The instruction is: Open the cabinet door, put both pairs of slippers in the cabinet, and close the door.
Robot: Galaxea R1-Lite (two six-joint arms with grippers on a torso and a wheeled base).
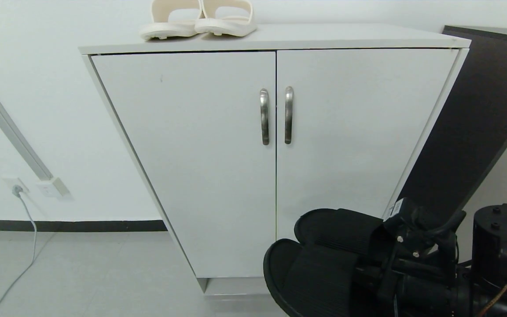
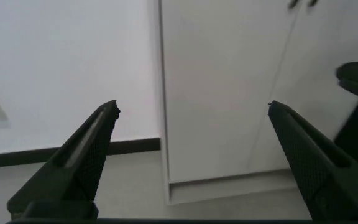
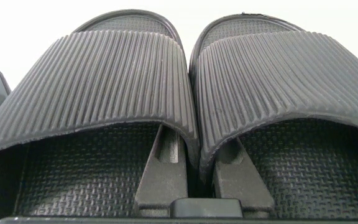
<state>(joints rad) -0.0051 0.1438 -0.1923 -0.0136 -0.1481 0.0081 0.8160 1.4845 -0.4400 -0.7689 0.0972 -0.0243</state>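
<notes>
Left gripper [image 2: 194, 107]: fingers spread wide, empty, facing the cabinet's [image 1: 183, 167] lower left edge.
Right gripper [image 3: 197, 158]: clamped on the black slippers [image 1: 324, 259], low before the right door [image 1: 359, 132].
Door handles [image 1: 264, 116]: upright, flanking the centre seam, above and right of the free left gripper.
White slippers [image 1: 198, 20]: on the cabinet top.

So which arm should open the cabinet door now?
Left. The left gripper is open and empty, facing the cabinet, whose doors are both shut. The right gripper is shut on the black slippers, so it probably cannot grip a handle.
</notes>
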